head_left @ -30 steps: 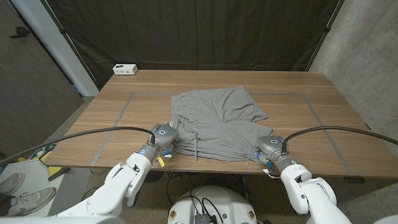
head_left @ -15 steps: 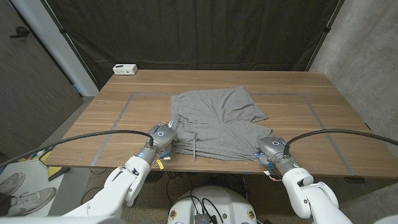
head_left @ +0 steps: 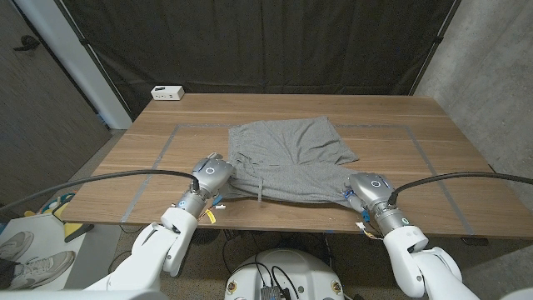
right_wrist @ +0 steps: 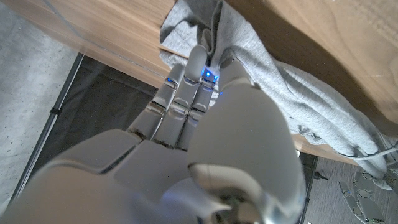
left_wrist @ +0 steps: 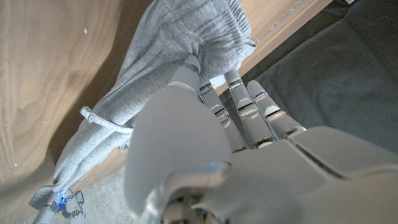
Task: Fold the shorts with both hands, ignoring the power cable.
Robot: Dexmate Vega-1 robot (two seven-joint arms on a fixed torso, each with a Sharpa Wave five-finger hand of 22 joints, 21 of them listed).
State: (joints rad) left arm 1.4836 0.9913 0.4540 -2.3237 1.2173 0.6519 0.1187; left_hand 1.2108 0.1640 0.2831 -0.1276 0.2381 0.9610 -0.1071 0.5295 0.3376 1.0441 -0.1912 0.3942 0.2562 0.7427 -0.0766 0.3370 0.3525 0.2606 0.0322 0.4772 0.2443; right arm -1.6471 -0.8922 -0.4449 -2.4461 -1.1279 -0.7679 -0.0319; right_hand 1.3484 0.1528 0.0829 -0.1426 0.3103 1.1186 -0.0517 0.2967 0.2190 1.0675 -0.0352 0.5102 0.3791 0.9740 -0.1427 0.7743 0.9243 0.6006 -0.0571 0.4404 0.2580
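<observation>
We see each arm reaching in to the near edge of the shorts [head_left: 287, 158], left robot hand [head_left: 211, 177] and right robot hand [head_left: 363, 188] both gripping bunched cloth at opposite corners.

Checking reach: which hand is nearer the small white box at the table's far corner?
Left. The left hand is on the white box's side; the right hand holds the shorts' opposite end.

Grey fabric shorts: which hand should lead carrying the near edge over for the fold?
Neither clearly; it likely takes both. The left hand grips the near left corner of the grey fabric shorts, the right hand the near right corner, both raised off the wooden table at about the same level.
</observation>
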